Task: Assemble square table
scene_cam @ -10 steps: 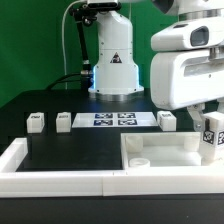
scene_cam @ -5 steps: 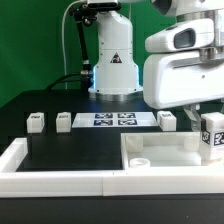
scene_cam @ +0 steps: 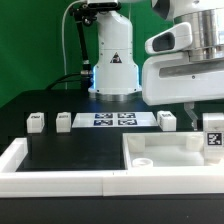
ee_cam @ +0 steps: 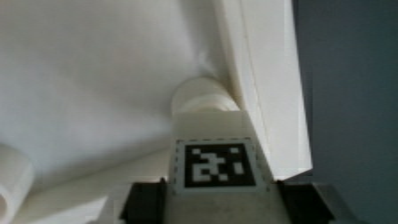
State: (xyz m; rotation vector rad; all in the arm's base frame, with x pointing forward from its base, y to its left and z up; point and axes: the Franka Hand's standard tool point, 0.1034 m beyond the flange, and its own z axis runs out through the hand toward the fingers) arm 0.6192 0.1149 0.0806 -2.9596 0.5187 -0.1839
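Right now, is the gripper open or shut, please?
The gripper is shut on a leg; fingers flank both its sides.

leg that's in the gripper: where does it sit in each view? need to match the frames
Exterior view: the held leg is at the exterior view's right edge, under the gripper, over the tabletop near its corner.
Wrist view: the held leg is mid-picture, tag toward the camera, between the dark fingers.
Shared landmark: the tabletop's raised rim, beside the leg.
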